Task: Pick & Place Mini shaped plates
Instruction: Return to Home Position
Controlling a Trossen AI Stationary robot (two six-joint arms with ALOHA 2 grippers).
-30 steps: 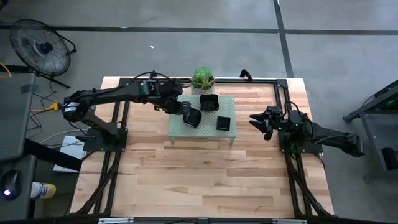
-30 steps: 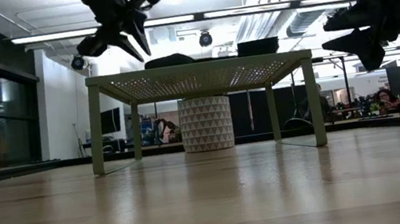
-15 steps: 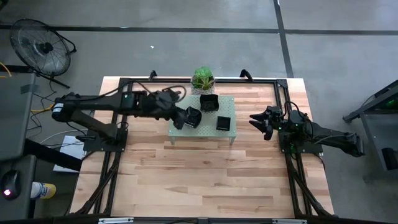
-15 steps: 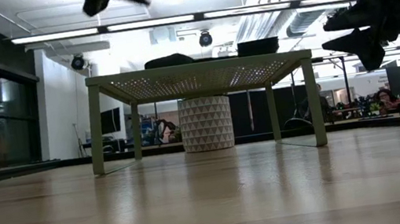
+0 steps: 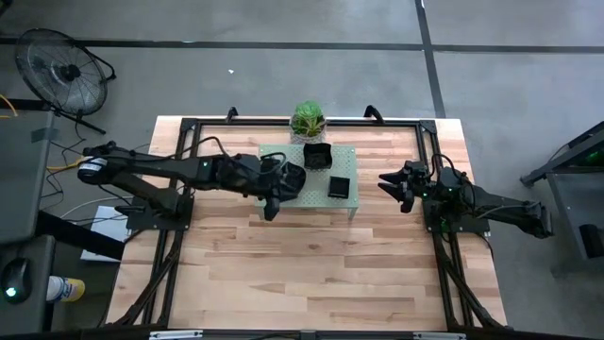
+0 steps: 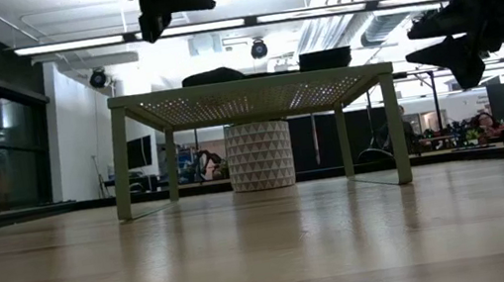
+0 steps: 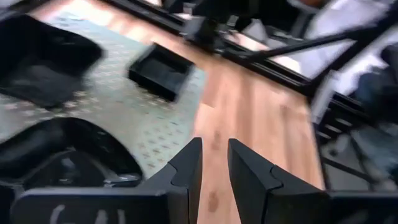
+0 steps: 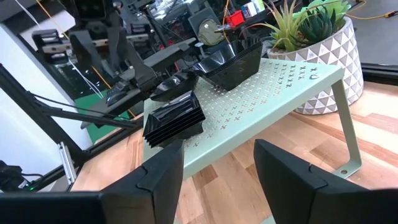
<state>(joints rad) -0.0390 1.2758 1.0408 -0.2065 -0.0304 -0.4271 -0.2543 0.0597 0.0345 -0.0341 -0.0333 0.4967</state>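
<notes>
Three mini shaped plates, glossy black, lie on the pale green rack [image 5: 345, 162]: a deep one [image 5: 318, 156] at the far side, a square one [image 5: 340, 186], and a rounded one [image 7: 62, 155] near the rack's left corner. My left gripper [image 7: 214, 163] hovers beside the rounded plate at the rack's near edge. It points toward the table's right, slightly down, with a narrow gap between its fingers and nothing in it. My right gripper [image 8: 221, 180] waits open off the rack's right end [image 5: 396, 186].
A potted plant [image 5: 308, 121] stands behind the rack at the table's far edge. Black frame rails run along the table's left, right and far sides. Bare wood lies in front of the rack [image 5: 311, 264].
My left gripper has tipped up from pointing down over the rack's left part to nearly level, rolled about its own line, and drawn toward the table's near edge. The rounded plate stays on the rack.
</notes>
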